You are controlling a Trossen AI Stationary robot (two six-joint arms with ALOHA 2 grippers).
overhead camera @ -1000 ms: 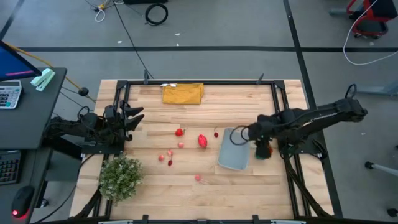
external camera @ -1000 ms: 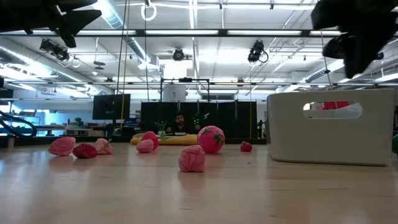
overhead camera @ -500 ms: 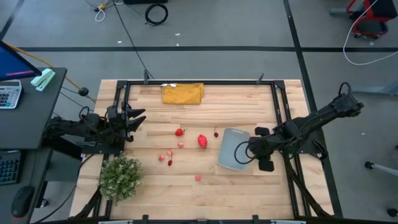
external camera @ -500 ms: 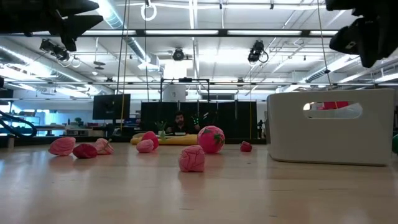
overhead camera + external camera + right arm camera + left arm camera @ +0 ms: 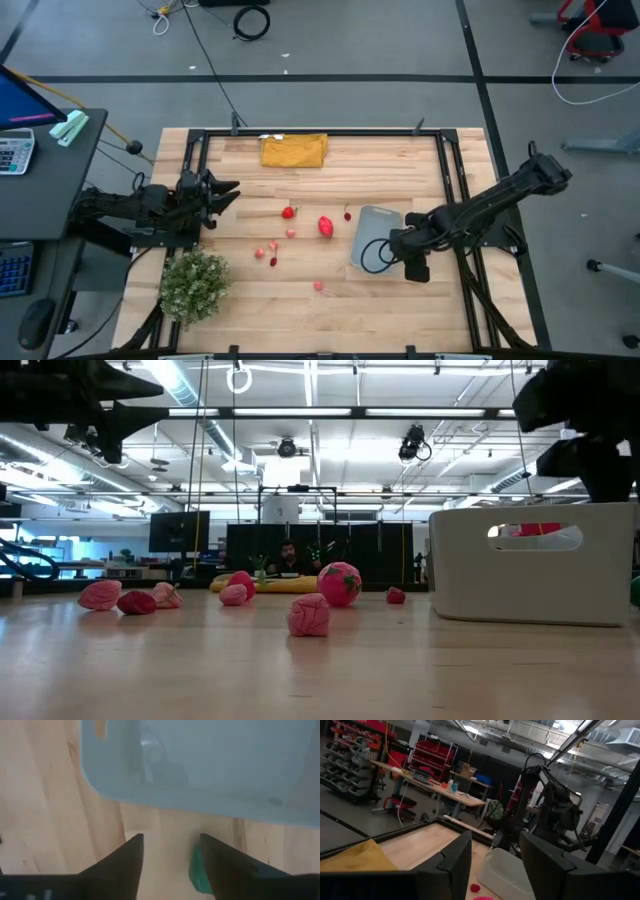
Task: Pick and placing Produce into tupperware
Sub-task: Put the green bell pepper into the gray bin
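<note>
The tupperware (image 5: 372,232) is a pale blue-grey shallow container lying right of the table's middle; the low view shows its wall (image 5: 530,575). Red and pink produce (image 5: 326,226) lies scattered on the wood to its left, resting loose on the table (image 5: 339,582). My right gripper (image 5: 398,243) hangs open just off the container's right side. In its wrist view the fingers (image 5: 170,865) stand on either side of a green piece (image 5: 198,870) lying on the wood beside the container's rim (image 5: 200,760). My left gripper (image 5: 228,192) waits open at the table's left edge, raised.
A mustard-yellow folded cloth (image 5: 294,150) lies at the far edge, and a bushy pale-green plant (image 5: 193,284) stands at the near left corner. Black frame rails (image 5: 452,170) run along the table's sides. A person (image 5: 288,555) sits far behind the table.
My right gripper has moved toward the table's near edge along the container's right side, staying open, and now covers the green piece in the high view. My left gripper has edged a little toward the table's right. The produce and container have not moved.
</note>
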